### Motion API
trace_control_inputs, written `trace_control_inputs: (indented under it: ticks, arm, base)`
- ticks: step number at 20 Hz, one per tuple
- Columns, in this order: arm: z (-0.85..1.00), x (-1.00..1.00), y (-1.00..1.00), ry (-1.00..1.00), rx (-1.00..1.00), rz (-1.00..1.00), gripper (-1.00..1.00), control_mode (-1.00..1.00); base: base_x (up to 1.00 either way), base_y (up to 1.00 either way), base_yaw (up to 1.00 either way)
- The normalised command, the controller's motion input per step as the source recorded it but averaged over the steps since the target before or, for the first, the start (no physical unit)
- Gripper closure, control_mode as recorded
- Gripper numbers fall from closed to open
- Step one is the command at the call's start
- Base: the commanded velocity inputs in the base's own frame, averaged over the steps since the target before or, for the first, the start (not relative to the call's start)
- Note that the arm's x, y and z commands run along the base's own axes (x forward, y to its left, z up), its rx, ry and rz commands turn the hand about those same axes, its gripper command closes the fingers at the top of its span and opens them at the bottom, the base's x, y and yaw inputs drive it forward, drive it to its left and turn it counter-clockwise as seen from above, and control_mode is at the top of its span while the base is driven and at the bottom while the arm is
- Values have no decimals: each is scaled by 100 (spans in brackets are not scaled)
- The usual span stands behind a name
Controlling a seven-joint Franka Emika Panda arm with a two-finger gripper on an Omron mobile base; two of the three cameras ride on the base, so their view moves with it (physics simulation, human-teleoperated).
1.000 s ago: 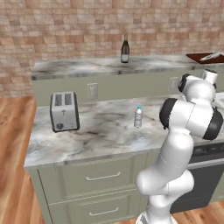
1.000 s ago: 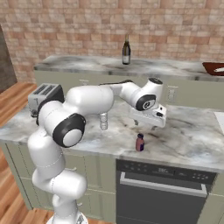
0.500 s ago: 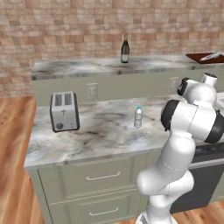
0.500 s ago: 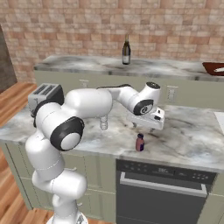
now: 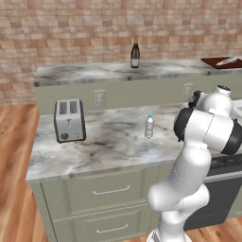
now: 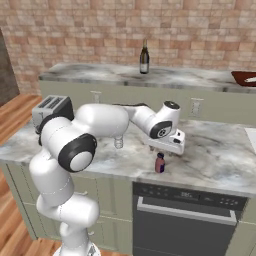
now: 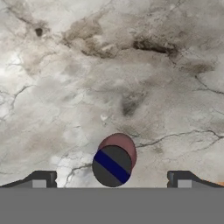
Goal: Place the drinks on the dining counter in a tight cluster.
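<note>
The tall dark wine bottle (image 5: 135, 53) (image 6: 144, 57) stands on the raised dining counter (image 5: 94, 71) (image 6: 90, 72). On the lower worktop, the small clear water bottle (image 5: 149, 126) stands upright; the arm partly hides it (image 6: 118, 143) in the right base view. The short maroon bottle (image 6: 160, 163) (image 7: 114, 159) stands near the worktop's front edge. My gripper (image 6: 160, 151) (image 7: 111, 181) hangs open just above it and points down. The bottle's dark cap lies between the two fingertips, touching neither.
A silver toaster (image 5: 69, 120) (image 6: 50, 107) sits at the left end of the lower marble worktop (image 5: 108, 146). A dark board (image 5: 222, 61) (image 6: 245, 77) rests at the dining counter's right end. An oven front (image 6: 185, 220) lies below the worktop edge.
The hand has come down toward the maroon bottle, jaws still open. The bottles have not moved.
</note>
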Motion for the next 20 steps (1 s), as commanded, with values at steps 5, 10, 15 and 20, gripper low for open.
trace_control_inputs:
  ticks: [5, 10, 15, 20]
  arm:
    - [-16, 0, 0, 0, -2, 0, -100, -100]
    - [-6, 0, 0, 0, -4, 0, -100, -100]
    - [-9, 0, 0, 0, -3, 0, -100, -100]
    - [-14, 0, 2, 0, -1, 0, -100, -100]
  base:
    - [0, 0, 0]
    - [0, 0, 0]
    - [0, 0, 0]
    - [0, 0, 0]
